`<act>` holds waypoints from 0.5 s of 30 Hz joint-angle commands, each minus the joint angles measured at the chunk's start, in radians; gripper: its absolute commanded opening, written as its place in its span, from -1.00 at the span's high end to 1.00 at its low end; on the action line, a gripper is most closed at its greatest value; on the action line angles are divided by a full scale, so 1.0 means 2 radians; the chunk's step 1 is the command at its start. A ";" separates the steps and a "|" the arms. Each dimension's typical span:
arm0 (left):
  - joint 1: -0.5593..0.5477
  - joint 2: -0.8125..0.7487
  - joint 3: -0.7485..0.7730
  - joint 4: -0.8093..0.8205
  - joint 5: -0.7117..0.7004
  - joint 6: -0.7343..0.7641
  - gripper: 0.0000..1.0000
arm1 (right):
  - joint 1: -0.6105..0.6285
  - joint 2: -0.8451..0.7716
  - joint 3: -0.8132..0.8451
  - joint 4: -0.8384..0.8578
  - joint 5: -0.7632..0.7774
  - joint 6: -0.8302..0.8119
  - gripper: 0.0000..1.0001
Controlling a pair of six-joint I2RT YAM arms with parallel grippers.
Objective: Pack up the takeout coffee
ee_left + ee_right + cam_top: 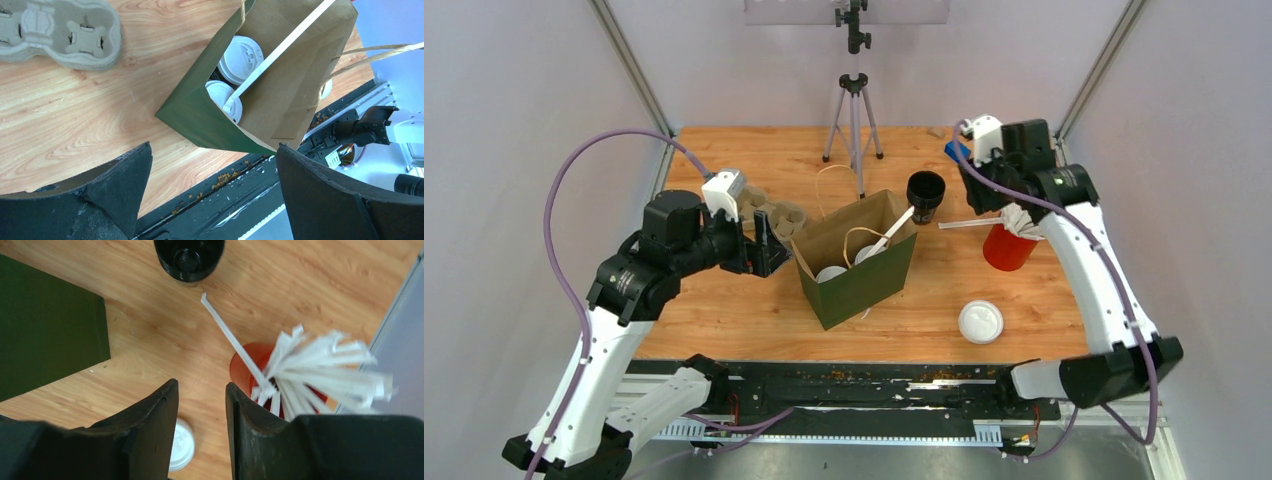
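Two takeout coffee cups with white lids (242,57) (220,95) stand inside the open green paper bag (864,285) at the table's middle; their lids also show in the top view (831,273) (870,253). A white wrapped straw (280,50) leans out of the bag across them. My left gripper (214,145) is open and empty, hovering just left of the bag (764,245). My right gripper (201,384) is open and empty, held above the table beside the red cup of straws, right of the bag.
A cardboard cup carrier (774,215) lies behind my left gripper. A black stack of lidless cups (925,193) stands behind the bag. The red cup of white straws (1007,248) has one straw (230,335) sticking out sideways. A loose white lid (980,321) lies front right. A tripod (854,110) stands at the back.
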 commanded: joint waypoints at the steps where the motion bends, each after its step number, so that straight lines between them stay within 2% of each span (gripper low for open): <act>1: -0.003 -0.010 0.015 0.004 0.001 0.006 -1.00 | 0.025 0.066 0.046 0.041 0.001 -0.160 0.19; 6: -0.003 -0.021 0.020 -0.004 -0.002 0.010 -1.00 | 0.031 0.163 0.089 0.010 0.029 -0.211 0.30; 11: -0.003 -0.020 0.052 -0.032 -0.011 0.028 -1.00 | 0.055 0.218 0.089 -0.033 0.061 -0.296 0.15; 15: -0.003 -0.023 0.061 -0.047 -0.021 0.044 -1.00 | 0.060 0.243 0.079 -0.044 0.112 -0.325 0.12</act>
